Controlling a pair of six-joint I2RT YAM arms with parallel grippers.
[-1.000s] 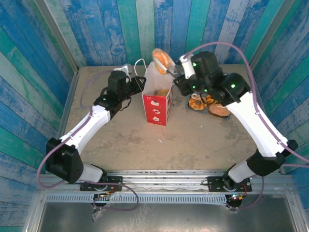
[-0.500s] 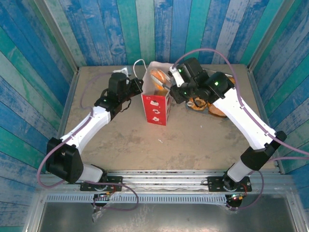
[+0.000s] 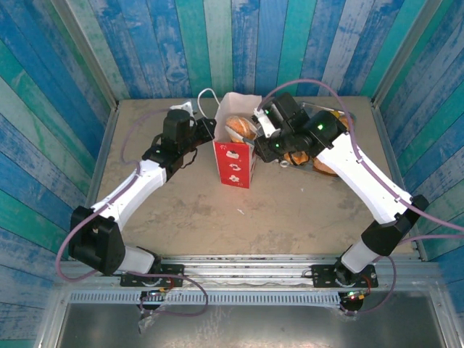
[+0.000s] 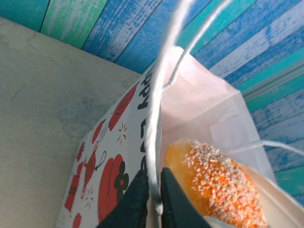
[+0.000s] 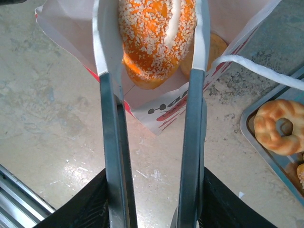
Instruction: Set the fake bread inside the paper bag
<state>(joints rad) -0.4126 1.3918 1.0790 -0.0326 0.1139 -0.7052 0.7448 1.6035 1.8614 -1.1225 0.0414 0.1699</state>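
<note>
At the left, the left gripper [image 4: 151, 199] is seen with its 2 fingers drawn together on a thin white loop handle [image 4: 164, 71] of the paper bag [image 4: 114, 156], which stands upright on the table [image 3: 181, 203] with its mouth held open. In that mouth a seeded orange bun [image 5: 156, 38], 1 piece of the fake bread, is lodged at the rim above another pastry [image 5: 214, 47] lying deeper inside. The bun lies straight ahead of the right gripper [image 5: 152, 204], at the far end of the metal tongs [image 5: 110, 142], with its long axis running along the blades. The right arm is plainly the nearer to it. The right gripper's fingers are clamped on the tongs' 2 arms, which flank the bun. Whether the blades press on it or merely stand beside it cannot be told. Judged from this, only a release and a lift of the tongs is needed. At the far right, a ring pastry [image 5: 284, 127] waits on the silver tray [image 5: 251, 137].
</note>
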